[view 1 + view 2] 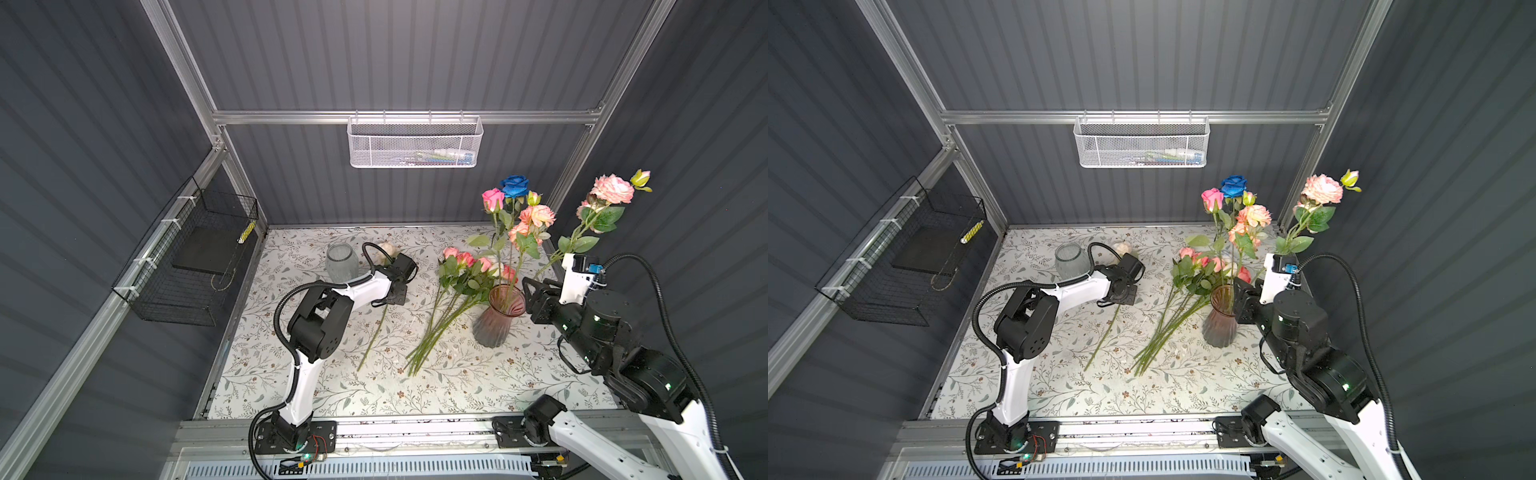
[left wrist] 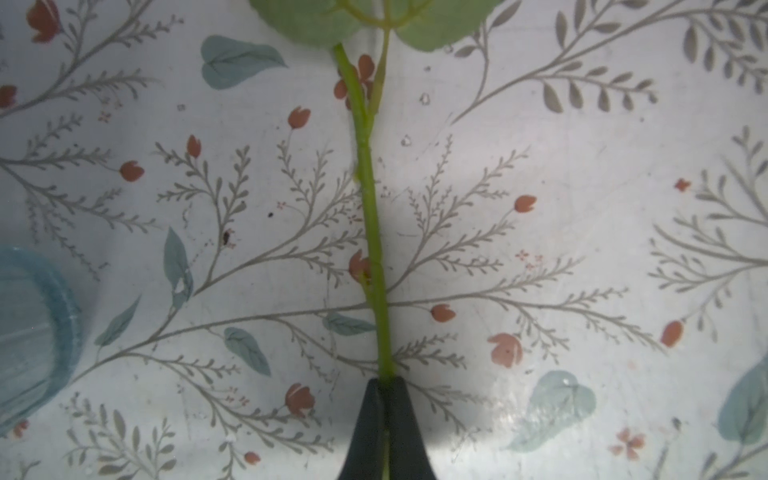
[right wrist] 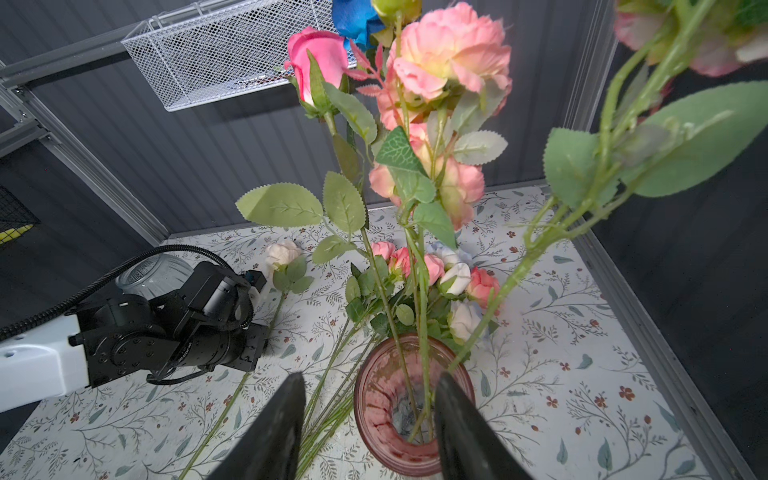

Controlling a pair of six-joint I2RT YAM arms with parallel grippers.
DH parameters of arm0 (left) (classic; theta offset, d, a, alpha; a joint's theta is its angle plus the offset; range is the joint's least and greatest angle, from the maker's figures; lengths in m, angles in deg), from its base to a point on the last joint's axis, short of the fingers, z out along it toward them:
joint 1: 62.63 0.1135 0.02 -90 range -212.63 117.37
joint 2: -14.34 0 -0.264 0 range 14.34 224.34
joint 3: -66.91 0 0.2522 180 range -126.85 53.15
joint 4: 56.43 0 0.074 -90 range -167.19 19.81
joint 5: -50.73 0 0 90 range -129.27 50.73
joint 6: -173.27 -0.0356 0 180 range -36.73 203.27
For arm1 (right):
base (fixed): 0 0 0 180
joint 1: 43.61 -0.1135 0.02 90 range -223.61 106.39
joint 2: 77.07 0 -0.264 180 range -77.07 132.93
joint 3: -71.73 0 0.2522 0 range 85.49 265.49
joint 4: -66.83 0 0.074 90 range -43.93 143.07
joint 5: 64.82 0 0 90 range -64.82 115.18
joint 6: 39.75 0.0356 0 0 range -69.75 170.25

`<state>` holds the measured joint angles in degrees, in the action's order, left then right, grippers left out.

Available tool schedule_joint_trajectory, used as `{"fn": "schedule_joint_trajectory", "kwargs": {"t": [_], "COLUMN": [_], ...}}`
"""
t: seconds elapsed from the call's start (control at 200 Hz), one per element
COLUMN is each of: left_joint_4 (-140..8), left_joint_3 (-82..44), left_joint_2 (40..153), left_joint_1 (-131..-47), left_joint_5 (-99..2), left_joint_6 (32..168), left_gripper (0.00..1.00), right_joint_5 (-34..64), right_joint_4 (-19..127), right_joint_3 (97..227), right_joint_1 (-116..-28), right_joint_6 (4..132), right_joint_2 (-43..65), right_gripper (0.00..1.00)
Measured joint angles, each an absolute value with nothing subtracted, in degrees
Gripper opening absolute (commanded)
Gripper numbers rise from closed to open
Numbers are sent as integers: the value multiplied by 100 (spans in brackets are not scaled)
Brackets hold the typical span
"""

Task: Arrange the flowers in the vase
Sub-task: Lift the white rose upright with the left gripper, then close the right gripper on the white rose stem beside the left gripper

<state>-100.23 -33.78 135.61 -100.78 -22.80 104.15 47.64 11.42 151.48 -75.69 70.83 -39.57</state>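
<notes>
1. On the floral-print tabletop [image 1: 478, 386], left gripper [image 2: 384, 380] pinches the thin green stem [image 2: 372, 216] of a white rose [image 3: 282, 253].
2. Right gripper [image 3: 370, 376] stands with jaws apart by the ribbed pink glass vase [image 1: 494, 320], which holds tall roses [image 1: 536, 214]; loose roses [image 1: 457, 270] lie alongside.

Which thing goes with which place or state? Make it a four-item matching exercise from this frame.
Things:
1. blue rose
2. white rose
3. clear vase
4. white mesh basket

Places or states:
A. hangs on the back rail
B. stands empty on the table
C. lies flat, stem clamped in the left gripper
D. stands in the pink vase

Pairs: 1-D, 2-C, 3-B, 4-A
</notes>
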Motion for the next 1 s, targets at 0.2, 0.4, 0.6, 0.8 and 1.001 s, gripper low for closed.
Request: {"fn": "schedule_joint_trajectory", "kwargs": {"t": [0.2,0.4,0.6,0.8,1.001], "left_joint_4": [-10084,-9813,-9258,-7988,-6806], "left_joint_3": [-3114,-2961,-2943,-1995,-1490], "left_joint_2": [13168,11968,10934,9918,9094], "left_joint_1": [-10076,-10078,-10094,-10693,-11112], "left_joint_5": [-2529,-2940,-3535,-3845,-4315], "left_joint_6": [10459,10500,10459,9862,9558], "left_gripper": [0,0,0,0,0], "right_joint_5": [4737,4611,4259,3548,3168], "right_joint_4": [1144,1151,1218,1293,1618], "right_joint_3": [15148,15148,15151,15350,15618], "right_joint_1": [-7569,-7569,-7569,-7672,-8216], "right_joint_6": [7103,7133,7203,7385,7638], "right_joint_2": [-3944,-3896,-3804,-3518,-3203], "right_gripper": [53,53,56,62,65]}}
